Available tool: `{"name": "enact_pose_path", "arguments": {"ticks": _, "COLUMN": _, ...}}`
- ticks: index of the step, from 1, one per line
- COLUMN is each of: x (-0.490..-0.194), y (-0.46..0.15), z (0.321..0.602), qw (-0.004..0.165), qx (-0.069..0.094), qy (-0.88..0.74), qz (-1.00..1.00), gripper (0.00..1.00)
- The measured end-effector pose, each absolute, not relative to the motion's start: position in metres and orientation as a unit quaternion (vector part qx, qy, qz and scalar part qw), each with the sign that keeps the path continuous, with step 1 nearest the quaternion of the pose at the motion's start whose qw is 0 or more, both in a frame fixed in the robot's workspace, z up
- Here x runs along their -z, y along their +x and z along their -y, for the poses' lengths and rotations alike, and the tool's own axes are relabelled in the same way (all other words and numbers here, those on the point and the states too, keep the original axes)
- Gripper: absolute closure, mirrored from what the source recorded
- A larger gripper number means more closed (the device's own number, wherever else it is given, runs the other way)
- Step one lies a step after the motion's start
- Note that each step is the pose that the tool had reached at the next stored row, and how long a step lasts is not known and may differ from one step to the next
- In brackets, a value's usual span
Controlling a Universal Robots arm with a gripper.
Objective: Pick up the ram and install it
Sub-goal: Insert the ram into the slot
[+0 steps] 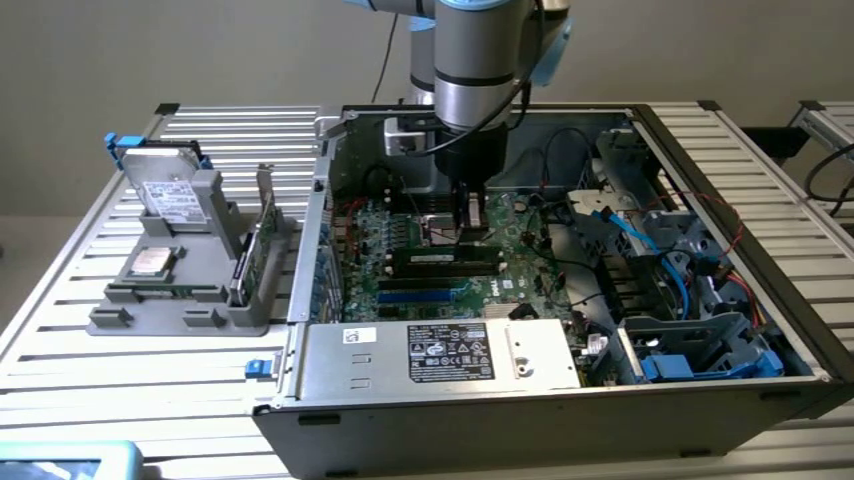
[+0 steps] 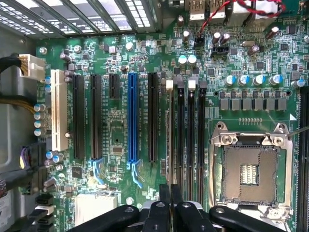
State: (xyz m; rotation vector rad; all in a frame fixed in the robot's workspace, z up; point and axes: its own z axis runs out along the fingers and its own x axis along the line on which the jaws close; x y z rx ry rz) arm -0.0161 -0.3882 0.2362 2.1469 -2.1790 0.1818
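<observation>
Nearest the camera, in the lower middle of the exterior view, the open computer case (image 1: 534, 420) sits on the slatted bench (image 1: 134, 390). Its labelled power supply (image 1: 447, 352) lies along the front wall. Just behind that, at the centre of the frame, is the green motherboard (image 1: 387, 265) with a single blue slot (image 1: 420, 292).

Right behind the blue slot the ram (image 1: 447, 261) stands on edge, a long dark stick running across the board. It appears to sit in one of the memory slots, though how deep cannot be judged from this angle. The claw (image 1: 470, 232) hangs close over the half of the stick toward the exterior view's right.

In the wrist view the claw (image 2: 170, 189) has its two dark fingers (image 2: 165, 208) pressed together with no gap between them. They point along the row of black memory slots (image 2: 186, 135), which lie beside the open processor socket (image 2: 251, 169).

At the middle left of the exterior view a grey holder (image 1: 160, 315) rests on the bench, apart from the case. It carries a square silver chip (image 1: 150, 262) and an upright green card with a metal bracket (image 1: 254, 250). A hard drive (image 1: 167, 185) stands at the holder's far end, toward the upper left.

Farthest back, the arm (image 1: 474, 60) rises out of the top middle of the frame.
</observation>
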Motion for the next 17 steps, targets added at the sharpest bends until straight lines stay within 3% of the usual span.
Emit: {"name": "enact_pose_path", "arguments": {"ticks": 17, "x": -0.2367, "y": -0.0163, "z": 0.3919, "qw": 0.029, "qx": -0.053, "qy": 0.700, "qz": 0.711, "gripper": 0.88}}
